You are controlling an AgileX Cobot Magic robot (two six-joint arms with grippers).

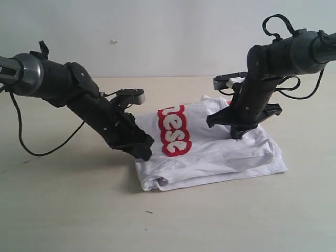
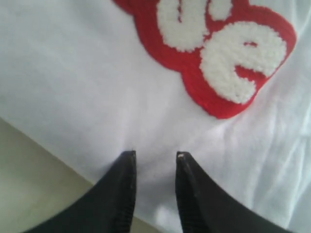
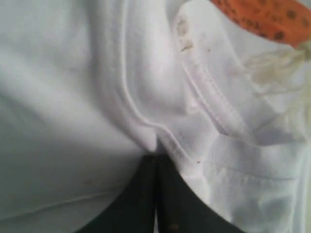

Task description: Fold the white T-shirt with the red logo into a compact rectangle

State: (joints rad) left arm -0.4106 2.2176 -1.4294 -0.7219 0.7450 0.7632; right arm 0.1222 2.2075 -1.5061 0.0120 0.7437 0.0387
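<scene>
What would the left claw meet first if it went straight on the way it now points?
The T-shirt: white cloth lies right at the tips of the left claw, just inside the shirt's edge. The red logo sits further along. Whether the tips already touch the cloth is unclear.

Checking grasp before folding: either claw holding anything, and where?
Right claw is shut on the shirt, pinching a stitched fold near the tag. Left claw is open, tips on the cloth beside the logo, nothing gripped.
</scene>
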